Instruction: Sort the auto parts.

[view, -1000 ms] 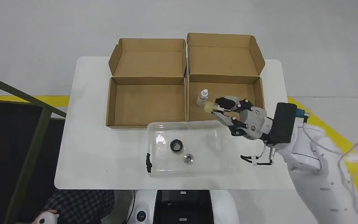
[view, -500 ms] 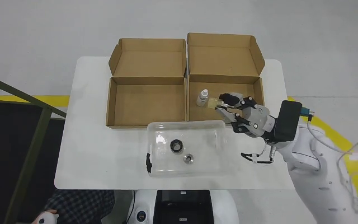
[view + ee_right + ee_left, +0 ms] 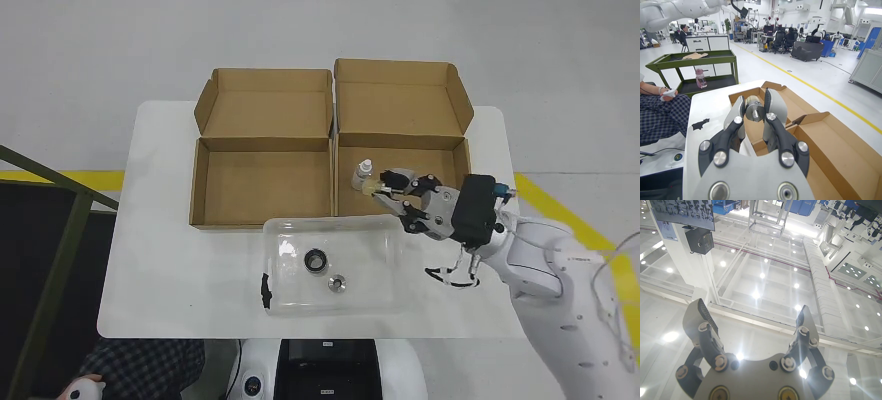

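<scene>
Presently the metal part sits between the pads of the right tool, which is clenched on its round side. It is a short shiny cylinder with a thinner stub at one end. Its long axis runs along the fingers, and the stub points back toward the wrist.

The right tool holds it in the air over the right box, close to the wall that this box shares with the left box. The open floor of the right box lies directly under the part, so I judge that the coming move is a lowering and a release there. The right arm is the only one near it. Because the part is round and smooth, it could roll after release if it lands on its side.

Inside the right box, just beside the held part, stands a small white bottle-shaped piece. Both boxes are of plain brown cardboard with the lids folded back.

In front of the right box lies a clear plastic tray on the white counter. A dark ring like a bearing and a small grey round piece lie in it, apart from each other.

The left tool is far from the right box. It points up at the ceiling, with its ribbed fingers spread wide and nothing between them.
</scene>
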